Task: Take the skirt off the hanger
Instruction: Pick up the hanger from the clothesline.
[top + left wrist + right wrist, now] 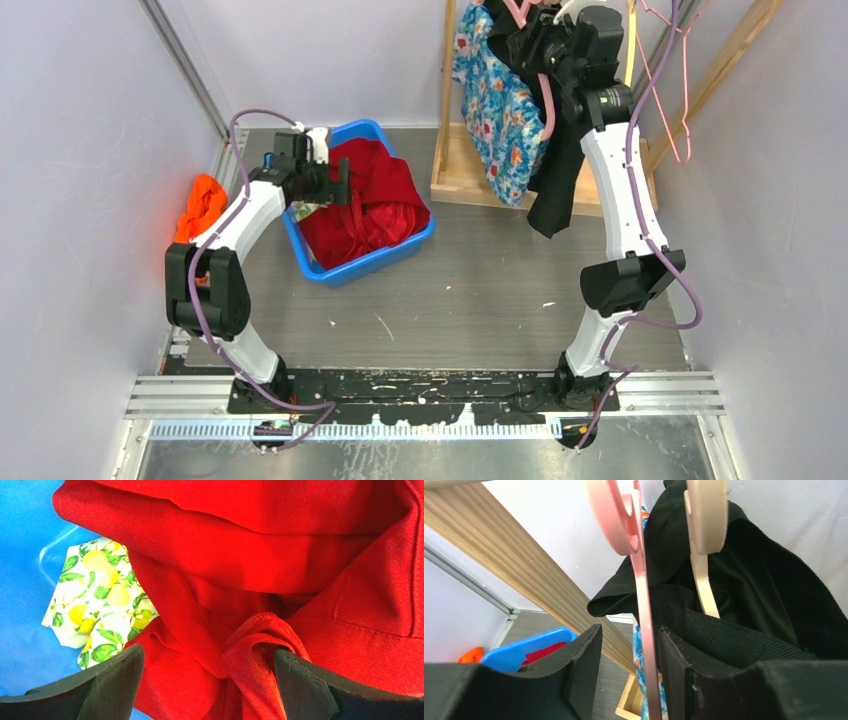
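The black skirt (774, 605) hangs on the rack, and a cream hanger (704, 580) runs down into its ribbed band. In the top view it droops below my right gripper (545, 45) as a long black cloth (555, 190). My right gripper (630, 632) is closing around the stem of a pink hanger (644, 630). The stem lies against the right finger (684, 670), with a gap to the left finger. My left gripper (209, 652) is open over red cloth (240, 555) in the blue bin (370, 265), holding nothing.
A blue floral garment (500, 110) hangs beside the skirt on the wooden rack (455, 170). Thin pink wire hangers (680, 90) hang at the right. A lemon-print cloth (100, 600) lies in the bin. An orange cloth (203, 205) lies by the left wall.
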You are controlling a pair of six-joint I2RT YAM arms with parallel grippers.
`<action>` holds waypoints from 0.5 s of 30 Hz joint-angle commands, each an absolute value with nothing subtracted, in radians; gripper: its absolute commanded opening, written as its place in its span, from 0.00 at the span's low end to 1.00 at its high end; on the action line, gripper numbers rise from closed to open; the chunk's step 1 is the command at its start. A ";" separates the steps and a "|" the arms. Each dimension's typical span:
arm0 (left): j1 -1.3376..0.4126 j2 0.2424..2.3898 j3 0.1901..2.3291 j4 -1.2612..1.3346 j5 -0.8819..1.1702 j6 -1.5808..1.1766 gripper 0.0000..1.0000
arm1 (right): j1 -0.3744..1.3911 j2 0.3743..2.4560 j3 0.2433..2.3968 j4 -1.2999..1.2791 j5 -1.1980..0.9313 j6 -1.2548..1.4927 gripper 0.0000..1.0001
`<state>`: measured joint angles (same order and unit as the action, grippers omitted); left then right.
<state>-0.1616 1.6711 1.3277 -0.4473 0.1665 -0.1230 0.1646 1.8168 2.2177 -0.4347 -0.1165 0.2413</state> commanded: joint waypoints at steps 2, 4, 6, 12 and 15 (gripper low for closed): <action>-0.164 1.635 1.312 -0.446 0.154 -0.104 0.99 | 0.177 1.824 2.233 -0.409 -0.053 0.183 0.46; -0.164 1.625 1.309 -0.447 0.153 -0.102 0.99 | 0.179 1.820 2.209 -0.411 -0.022 0.155 0.34; -0.164 1.612 1.306 -0.445 0.153 -0.100 0.99 | 0.178 1.818 2.184 -0.414 -0.001 0.136 0.15; -0.164 1.598 1.300 -0.445 0.140 -0.087 0.99 | 0.179 1.799 2.141 -0.417 -0.016 0.147 0.00; -0.164 1.598 1.293 -0.433 0.144 -0.094 0.99 | 0.179 1.778 2.148 -0.425 -0.048 0.150 0.00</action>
<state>-0.1619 1.6485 1.2968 -0.4614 0.1493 -0.1070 0.1795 1.8202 2.1609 -0.3737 -0.0353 0.1551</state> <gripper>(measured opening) 0.994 0.121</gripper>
